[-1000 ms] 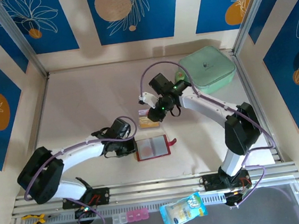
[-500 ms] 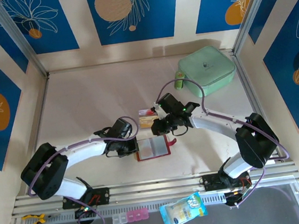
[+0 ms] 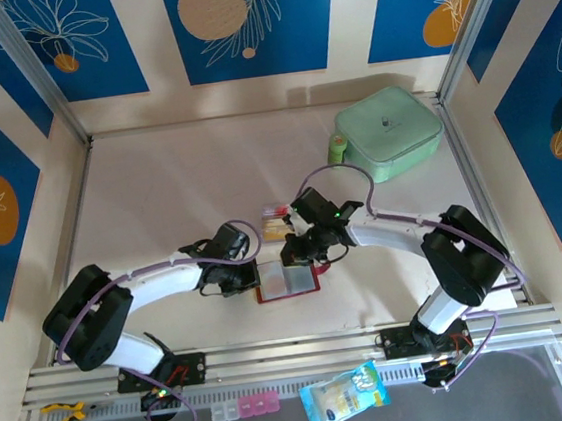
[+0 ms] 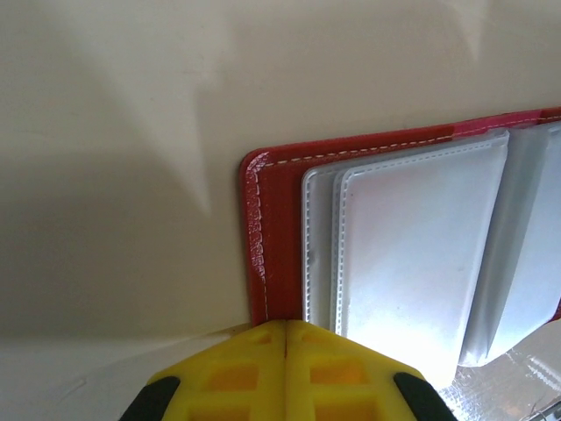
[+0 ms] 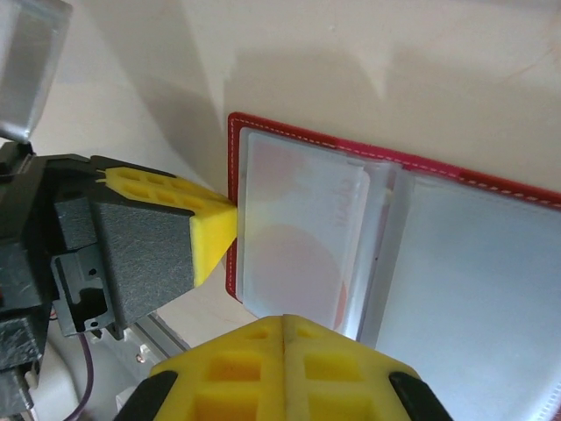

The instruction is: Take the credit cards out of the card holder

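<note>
The card holder (image 3: 288,279), a red wallet, lies open on the table with its greyish clear pockets (image 4: 412,246) facing up. My left gripper (image 3: 251,275) is shut, its yellow tips (image 4: 287,326) resting on the wallet's left edge (image 4: 260,237). My right gripper (image 3: 292,259) is shut too, its tips (image 5: 282,321) over the far edge of the left pocket (image 5: 298,246). A pale sheet with a faint pink round mark shows through that pocket. Two credit cards lie just beyond the wallet: a tan one (image 3: 276,231) and a whitish one with red (image 3: 273,212).
A mint-green square case (image 3: 391,134) sits at the back right with a small green bottle (image 3: 337,149) beside it. Metal rails run along the near edge, where a blue-yellow packet (image 3: 345,397) and a small pill box (image 3: 243,407) lie.
My right gripper has come from above the loose cards down and nearer, to the wallet's far edge, and closed fully. The left gripper stayed at the wallet's left edge.
</note>
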### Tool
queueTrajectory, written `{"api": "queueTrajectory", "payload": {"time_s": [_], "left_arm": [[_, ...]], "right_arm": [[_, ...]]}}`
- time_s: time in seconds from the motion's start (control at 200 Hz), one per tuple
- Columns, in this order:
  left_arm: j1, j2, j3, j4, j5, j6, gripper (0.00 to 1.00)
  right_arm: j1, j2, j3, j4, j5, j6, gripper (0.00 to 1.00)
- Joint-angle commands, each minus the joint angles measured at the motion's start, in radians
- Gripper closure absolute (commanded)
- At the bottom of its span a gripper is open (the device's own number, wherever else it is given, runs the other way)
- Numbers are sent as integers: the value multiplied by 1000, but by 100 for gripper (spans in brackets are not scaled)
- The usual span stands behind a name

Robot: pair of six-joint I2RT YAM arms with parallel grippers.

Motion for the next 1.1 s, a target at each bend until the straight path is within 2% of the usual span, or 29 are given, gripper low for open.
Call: {"api": "queueTrajectory", "payload": {"time_s": [0.0, 0.15, 0.36, 0.815, 1.095], "left_arm": [[-5, 18, -2, -21, -28, 6, 96], [-5, 17, 0, -25, -38, 9, 96], [-5, 26, 5, -25, -41, 10, 95], [-5, 32, 16, -43, -52, 24, 95], [-5, 34, 16, -50, -52, 27, 95]], "right_arm": [[19, 26, -12, 38, -42, 52, 90], [35, 55, -8, 59, -34, 84, 78], [54, 101, 12, 71, -33, 102, 69], [76, 176, 56, 97, -54, 104, 73], [76, 167, 65, -17, 41, 79, 73]]}}
